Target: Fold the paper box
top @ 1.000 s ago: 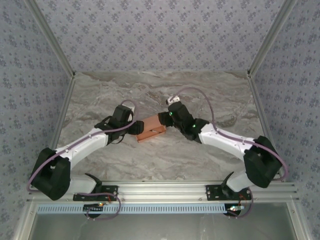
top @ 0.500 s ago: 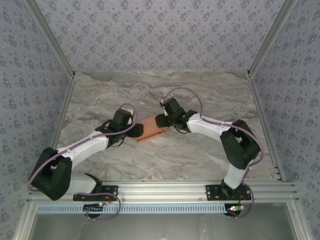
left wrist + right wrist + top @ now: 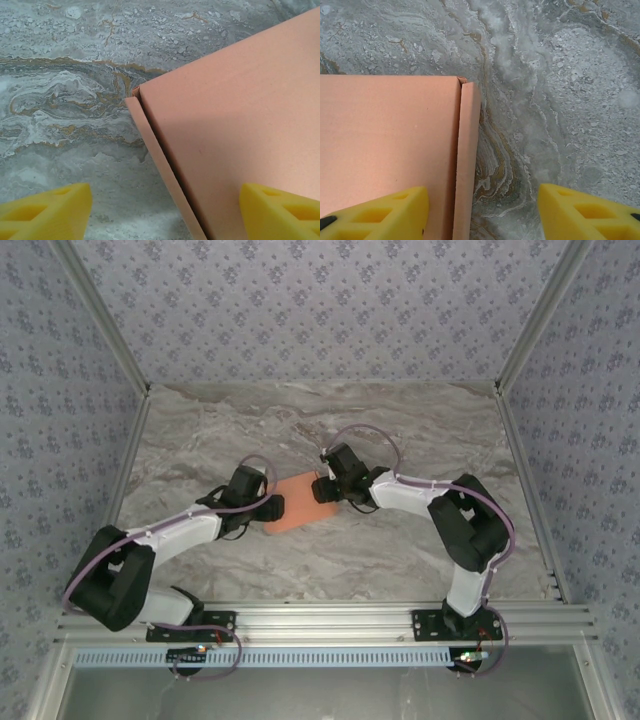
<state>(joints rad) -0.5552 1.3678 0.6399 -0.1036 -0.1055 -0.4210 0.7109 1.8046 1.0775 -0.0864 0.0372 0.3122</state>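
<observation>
Since a second ago, the paper box has dropped from standing with an open side showing to lying low, its broad salmon face up, near the middle of the marble table. The right arm has drawn its elbow in from the far right edge.

From above, the two arms meet over the box. The left gripper is at its near-left end and the right gripper at its far-right end.

The left wrist camera shows that gripper's jaws spread wide with nothing clamped. One yellow fingertip hangs over the card and the other over bare stone, so the jaws straddle the box's edge, where a narrow folded strip runs alongside the main panel.

The right wrist camera shows much the same. The jaws are wide apart and grip nothing, one yellow pad is above the card and its partner is above the table. A slim side flap lies along the panel's edge between them.

Whether either fingertip actually presses on the card cannot be told.
</observation>
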